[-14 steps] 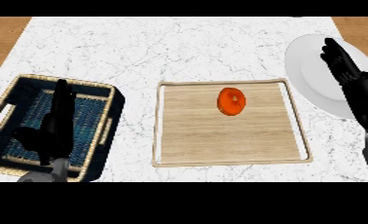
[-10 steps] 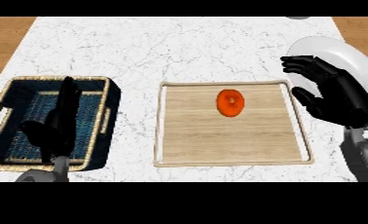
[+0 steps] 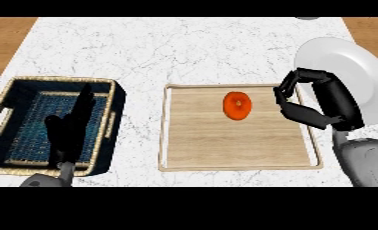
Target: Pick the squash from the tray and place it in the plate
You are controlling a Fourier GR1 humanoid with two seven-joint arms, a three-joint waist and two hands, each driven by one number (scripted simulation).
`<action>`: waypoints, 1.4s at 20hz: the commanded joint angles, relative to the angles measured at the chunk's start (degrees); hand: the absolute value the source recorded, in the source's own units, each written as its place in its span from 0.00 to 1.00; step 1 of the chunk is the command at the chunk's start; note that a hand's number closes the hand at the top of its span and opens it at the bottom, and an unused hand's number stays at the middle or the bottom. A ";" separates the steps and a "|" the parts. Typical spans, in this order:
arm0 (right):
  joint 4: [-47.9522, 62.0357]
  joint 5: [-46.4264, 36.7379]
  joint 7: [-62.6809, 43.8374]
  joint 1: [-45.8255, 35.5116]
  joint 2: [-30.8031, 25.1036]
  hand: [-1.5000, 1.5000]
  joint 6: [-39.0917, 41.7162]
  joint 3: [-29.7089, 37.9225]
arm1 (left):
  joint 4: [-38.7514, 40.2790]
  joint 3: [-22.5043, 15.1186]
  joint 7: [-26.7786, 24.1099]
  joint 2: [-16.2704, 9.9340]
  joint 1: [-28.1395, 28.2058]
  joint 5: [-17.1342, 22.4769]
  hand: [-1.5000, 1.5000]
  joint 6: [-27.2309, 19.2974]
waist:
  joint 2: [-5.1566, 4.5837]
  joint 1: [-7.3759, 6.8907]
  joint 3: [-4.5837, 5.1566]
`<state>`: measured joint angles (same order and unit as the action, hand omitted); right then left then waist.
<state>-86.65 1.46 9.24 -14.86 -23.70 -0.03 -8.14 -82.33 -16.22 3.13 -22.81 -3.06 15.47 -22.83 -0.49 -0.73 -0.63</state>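
Observation:
The squash (image 3: 238, 105), small, round and orange-red, lies on the upper middle of a light wooden tray (image 3: 214, 146). A white plate (image 3: 354, 66) sits at the right edge of the counter, beyond the tray. My right hand (image 3: 325, 105) hovers over the tray's right rim, just right of the squash, with fingers and thumb curved toward it and a gap between them; it holds nothing and covers part of the plate's lower edge. My left hand (image 3: 70, 129) rests open at the lower left, fingers up.
A dark blue basket with a wicker rim (image 3: 111, 124) stands at the left, under my left hand. The white marble counter (image 3: 162, 49) stretches behind the tray, and wooden floor shows at both upper corners.
My right hand has moved left and down from over the plate to the tray's right rim, its fingers curling toward the squash. The left hand has shifted slightly right and turned; the squash and tray have stayed put.

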 commanded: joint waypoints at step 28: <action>22.01 -19.07 2.10 -18.59 -2.89 0.00 26.44 -13.68 | 3.60 1.10 7.40 4.22 -4.94 -3.97 0.50 1.21 | 0.34 0.46 0.66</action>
<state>-67.04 -15.10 13.23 -31.09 -27.89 22.90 -19.87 -82.60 -16.34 10.36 -20.44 -4.62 11.65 -22.19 0.10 -0.50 -0.18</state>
